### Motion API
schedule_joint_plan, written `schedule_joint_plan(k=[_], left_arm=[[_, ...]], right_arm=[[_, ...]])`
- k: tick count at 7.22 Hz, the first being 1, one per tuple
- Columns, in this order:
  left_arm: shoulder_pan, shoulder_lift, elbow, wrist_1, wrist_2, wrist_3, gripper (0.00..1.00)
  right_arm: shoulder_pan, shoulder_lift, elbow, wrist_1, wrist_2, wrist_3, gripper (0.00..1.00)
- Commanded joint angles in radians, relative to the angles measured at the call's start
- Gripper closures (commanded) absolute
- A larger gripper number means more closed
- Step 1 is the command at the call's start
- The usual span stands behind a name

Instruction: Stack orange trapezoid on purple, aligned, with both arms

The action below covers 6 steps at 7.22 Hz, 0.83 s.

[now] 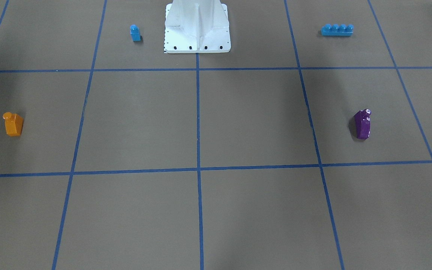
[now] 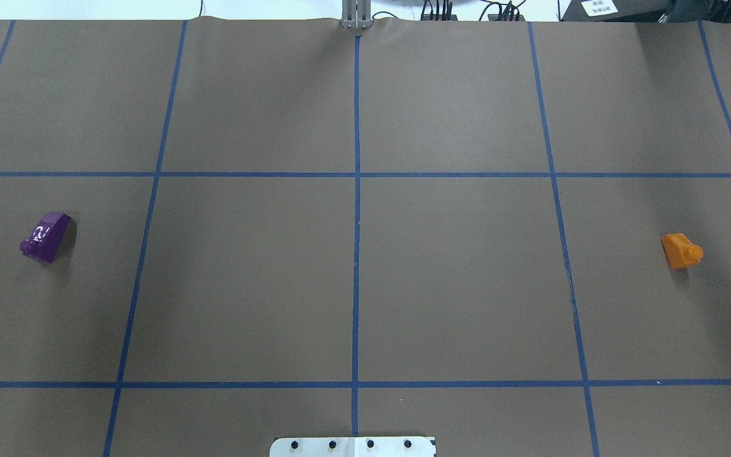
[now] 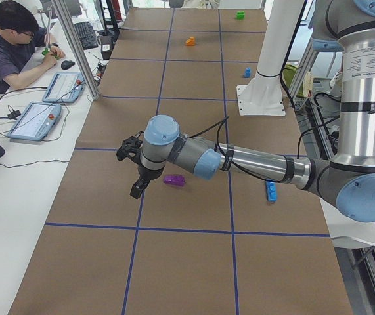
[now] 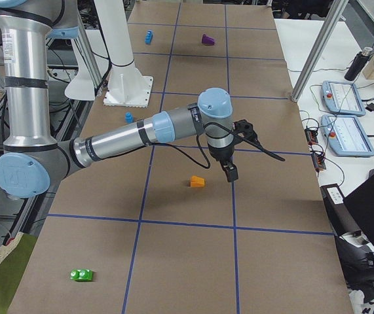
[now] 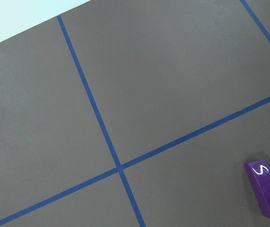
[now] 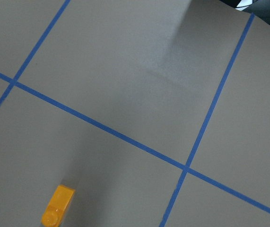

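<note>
The orange trapezoid [image 1: 13, 124] sits on the brown table on my right side; it also shows in the overhead view [image 2: 680, 251], the exterior right view [image 4: 198, 182] and the right wrist view [image 6: 57, 206]. The purple block [image 1: 362, 125] sits far off on my left side, and shows too in the overhead view [image 2: 47, 235] and the left wrist view [image 5: 266, 189]. My left gripper [image 3: 136, 189] hangs above the table beside the purple block [image 3: 174, 180]. My right gripper [image 4: 231, 174] hangs just beside the orange trapezoid. I cannot tell whether either gripper is open or shut.
A small blue single-stud block [image 1: 135, 33] and a long blue four-stud brick [image 1: 337, 30] lie near the white pedestal base [image 1: 197, 41]. A green block [image 4: 81, 275] lies at the right end. An operator [image 3: 10, 46] sits at a side desk with tablets.
</note>
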Motion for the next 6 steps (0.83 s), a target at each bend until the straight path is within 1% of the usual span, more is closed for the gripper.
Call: schedule_joint_plan(k=[1,2,3,4,5,6], left_arm=[[0.145,-0.002,0.025,-0.031,0.002,-0.147,0.00],[0.209,-0.001,0.031,-0.068,0.008,-0.265,0.00],[0.269,0.004,0.083,-0.215,0.011,-0.392,0.00],[0.335,0.004,0.173,-0.417,0.013,-0.531,0.00],[0.391,0.003,0.216,-0.554,0.019,-0.672,0.00],[0.450,0.007,0.209,-0.566,0.049,-0.733,0.00]], right_arm=[[-0.124,0.008,-0.028,0.093,-0.003,0.142,0.00],[-0.181,0.011,-0.031,0.138,-0.012,0.249,0.00],[-0.195,0.012,-0.031,0.155,-0.010,0.265,0.00],[-0.201,0.012,-0.031,0.155,-0.009,0.265,0.00],[-0.201,0.012,-0.031,0.155,-0.010,0.265,0.00],[-0.203,0.010,-0.033,0.155,-0.010,0.265,0.00]])
